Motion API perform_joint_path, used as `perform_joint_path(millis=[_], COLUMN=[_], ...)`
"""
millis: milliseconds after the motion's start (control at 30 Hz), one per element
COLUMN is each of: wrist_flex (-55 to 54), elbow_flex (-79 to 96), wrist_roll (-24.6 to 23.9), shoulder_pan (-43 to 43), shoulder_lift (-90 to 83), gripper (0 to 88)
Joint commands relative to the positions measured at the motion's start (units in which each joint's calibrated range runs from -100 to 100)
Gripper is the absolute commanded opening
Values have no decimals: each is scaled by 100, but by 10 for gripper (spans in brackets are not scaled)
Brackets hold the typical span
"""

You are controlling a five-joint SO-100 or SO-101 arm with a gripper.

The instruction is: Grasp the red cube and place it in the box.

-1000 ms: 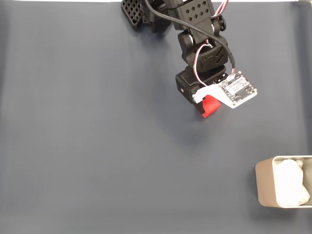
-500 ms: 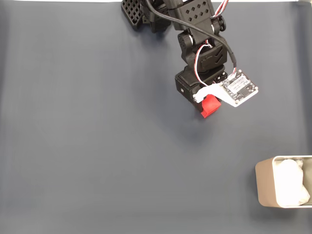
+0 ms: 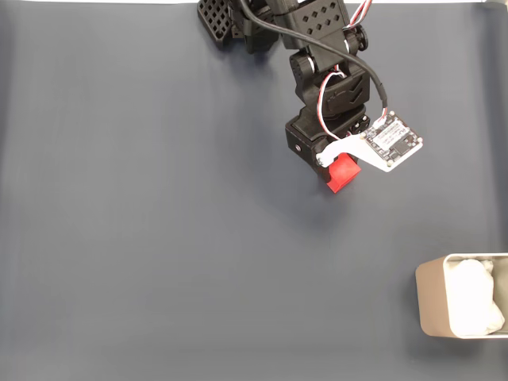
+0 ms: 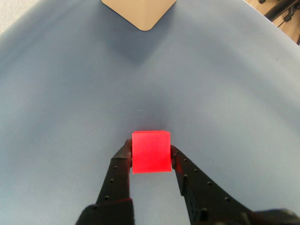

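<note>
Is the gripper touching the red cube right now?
Touching. In the wrist view the gripper has one black finger pressed against each side of the red cube, with no gap showing on either side.

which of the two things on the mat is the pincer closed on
The red cube: the pincer has one finger pressed on each of its sides. The box sits apart, untouched, at the fixed view's lower right.

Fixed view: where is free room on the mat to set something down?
The mat is bare left of the arm and below the red cube, across to the box. It is crowded only around the gripper and at that box corner.
</note>
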Motion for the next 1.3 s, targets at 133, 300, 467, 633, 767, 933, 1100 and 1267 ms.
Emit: perform_joint_path(millis=[133, 300, 467, 633, 767, 933, 1100, 1267], wrist_flex=[36, 134, 536, 1118, 1519, 1773, 1946, 2044], elbow_flex=[-431, -577, -1006, -1763, -2502, -3323, -4163, -4965], wrist_roll=[107, 83, 49, 24, 10, 24, 29, 29], shoulder_pan=[14, 14, 14, 0, -28, -57, -113, -184], shoulder_lift=[-17, -35, -286, -451, -416, -191, 173, 563], gripper=[90, 80, 72, 62, 60, 64, 65, 65])
